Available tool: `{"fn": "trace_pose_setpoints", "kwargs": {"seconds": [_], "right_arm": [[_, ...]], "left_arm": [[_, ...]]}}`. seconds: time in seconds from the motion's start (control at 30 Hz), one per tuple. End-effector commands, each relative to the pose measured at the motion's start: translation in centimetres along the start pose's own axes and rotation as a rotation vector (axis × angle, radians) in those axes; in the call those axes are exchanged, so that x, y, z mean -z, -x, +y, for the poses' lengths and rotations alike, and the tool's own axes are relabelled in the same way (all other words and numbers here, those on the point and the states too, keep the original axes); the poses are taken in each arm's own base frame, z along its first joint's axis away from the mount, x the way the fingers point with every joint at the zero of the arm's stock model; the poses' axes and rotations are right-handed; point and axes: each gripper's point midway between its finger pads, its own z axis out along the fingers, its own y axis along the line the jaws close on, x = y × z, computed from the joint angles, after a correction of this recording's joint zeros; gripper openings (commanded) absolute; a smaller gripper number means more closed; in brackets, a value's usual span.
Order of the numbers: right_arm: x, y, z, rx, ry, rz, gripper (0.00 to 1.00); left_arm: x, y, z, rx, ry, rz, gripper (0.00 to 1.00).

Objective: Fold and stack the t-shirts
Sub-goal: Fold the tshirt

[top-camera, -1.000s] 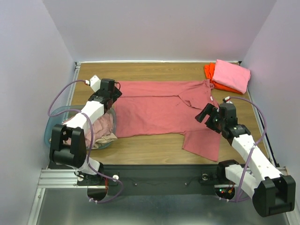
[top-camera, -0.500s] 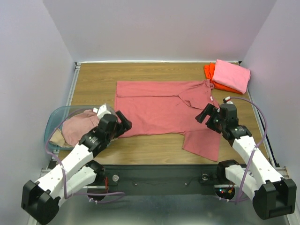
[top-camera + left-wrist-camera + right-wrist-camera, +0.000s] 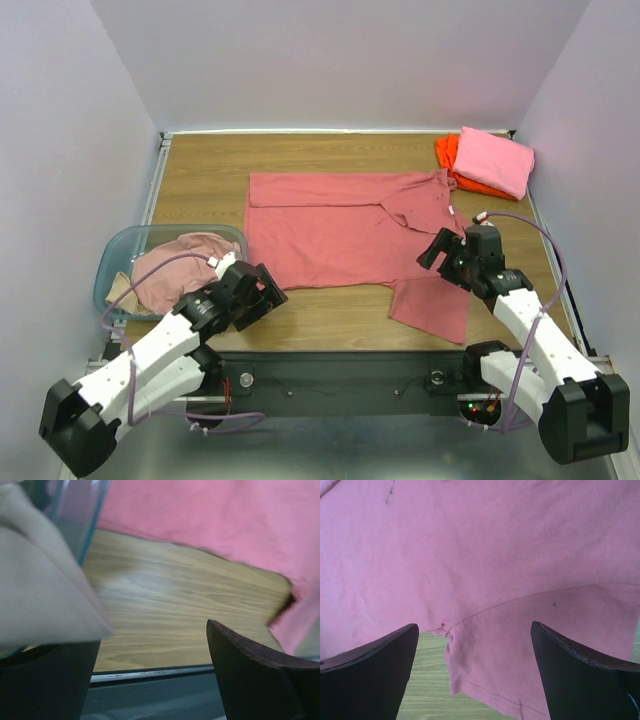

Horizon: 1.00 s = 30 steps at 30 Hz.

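T-shirts: one salmon-red shirt (image 3: 340, 230) flat, two in stack (image 3: 495, 160), two in basket (image 3: 150, 230); left fingers (image 3: 250, 680), right fingers (image 3: 585, 680) spread.

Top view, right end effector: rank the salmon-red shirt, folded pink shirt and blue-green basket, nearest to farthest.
From the right end effector:
1. salmon-red shirt: spread mid-table, lying directly under the open fingers.
2. folded pink shirt: far right corner, beyond the end effector.
3. basket: left side, across the whole spread shirt.

The left arm (image 3: 160, 345) and right arm (image 3: 530, 320) are built of white links and black joints, looped with lilac cables (image 3: 515, 214), tipped by dark wedge fingers (image 3: 580, 680).
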Motion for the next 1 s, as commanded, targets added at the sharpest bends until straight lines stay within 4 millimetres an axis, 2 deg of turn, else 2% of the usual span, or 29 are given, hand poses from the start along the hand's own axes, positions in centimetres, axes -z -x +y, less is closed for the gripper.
{"fn": "trace_pose_setpoints", "kwargs": {"seconds": [0.0,0.07,0.1,0.17,0.2,0.27,0.3,0.33,0.37,0.4,0.43,0.5,0.53,0.57,0.6,0.63,0.67,0.77,0.8,0.83,0.87,0.9,0.93,0.97], "right_arm": [[-0.4,0.5,-0.4,0.013,-0.023,-0.015,1.0],[-0.4,0.6,-0.6,0.019,-0.034,-0.017,1.0],[-0.4,0.6,-0.5,0.019,-0.033,-0.018,1.0],[-0.3,0.6,-0.4,0.02,-0.025,-0.018,1.0],[-0.3,0.6,-0.4,0.019,-0.026,-0.02,1.0],[-0.3,0.7,-0.5,0.024,-0.029,-0.027,1.0],[-0.3,0.7,-0.6,0.027,-0.034,-0.028,1.0],[-0.3,0.6,-0.7,0.027,-0.034,-0.028,1.0],[-0.2,0.6,-0.7,0.028,-0.033,-0.029,1.0],[-0.2,0.7,-0.7,0.031,-0.033,-0.032,1.0],[-0.2,0.6,-0.7,0.033,-0.033,-0.029,1.0],[-0.2,0.7,-0.7,0.032,-0.033,-0.031,1.0],[-0.2,0.7,-0.6,0.033,-0.031,-0.032,1.0],[-0.1,0.7,-0.6,0.033,-0.03,-0.034,1.0],[-0.2,0.6,-0.6,0.034,-0.027,-0.03,1.0],[-0.1,0.6,-0.6,0.034,-0.025,-0.031,1.0],[-0.2,0.6,-0.6,0.034,-0.028,-0.031,1.0],[-0.2,0.6,-0.7,0.036,-0.032,-0.031,1.0],[-0.2,0.7,-0.6,0.036,-0.03,-0.031,1.0],[-0.2,0.6,-0.7,0.036,-0.031,-0.03,1.0],[-0.2,0.6,-0.7,0.036,-0.03,-0.029,1.0],[-0.2,0.5,-0.7,0.034,-0.028,-0.026,1.0],[-0.2,0.5,-0.6,0.035,-0.024,-0.025,1.0],[-0.2,0.3,-0.6,0.036,-0.021,-0.022,1.0]], "left_arm": [[-0.9,1.6,1.7,0.015,0.147,-0.078,0.98],[-1.1,2.9,1.3,-0.016,0.155,-0.132,0.98],[-1.0,4.8,0.5,-0.035,0.166,-0.207,0.99],[-0.9,6.7,0.0,-0.066,0.195,-0.284,0.99],[-0.5,8.6,-0.7,-0.055,0.204,-0.345,0.98],[-1.0,10.1,-0.8,-0.106,0.241,-0.369,0.99],[-1.4,11.4,-1.7,-0.113,0.22,-0.407,0.99],[-2.3,12.7,-0.4,-0.103,0.274,-0.416,0.99],[-2.8,14.1,-0.6,-0.118,0.273,-0.437,0.99],[-3.3,15.1,0.0,-0.109,0.299,-0.442,0.99],[-4.5,16.2,2.0,-0.083,0.364,-0.425,0.98],[-5.5,18.6,1.7,-0.078,0.355,-0.438,0.98],[-6.8,18.8,2.5,-0.073,0.393,-0.415,0.98],[-7.0,19.9,2.8,-0.056,0.413,-0.424,0.98],[-7.0,21.4,1.4,-0.044,0.39,-0.444,0.98],[-7.7,21.7,1.2,-0.053,0.392,-0.43,0.98],[-7.7,23.3,-0.7,-0.05,0.344,-0.464,0.98],[-8.5,25.1,-3.2,-0.081,0.28,-0.473,0.98],[-8.1,26.8,-4.9,-0.09,0.252,-0.502,0.98],[-8.2,27.5,-5.4,-0.093,0.246,-0.507,0.98],[-9.1,27.8,-5.4,-0.095,0.26,-0.494,0.98],[-8.8,29.2,-6.7,-0.092,0.248,-0.508,0.98],[-9.8,29.4,-6.5,-0.094,0.269,-0.489,0.98],[-10.0,29.6,-6.8,-0.099,0.27,-0.478,0.98]]}}
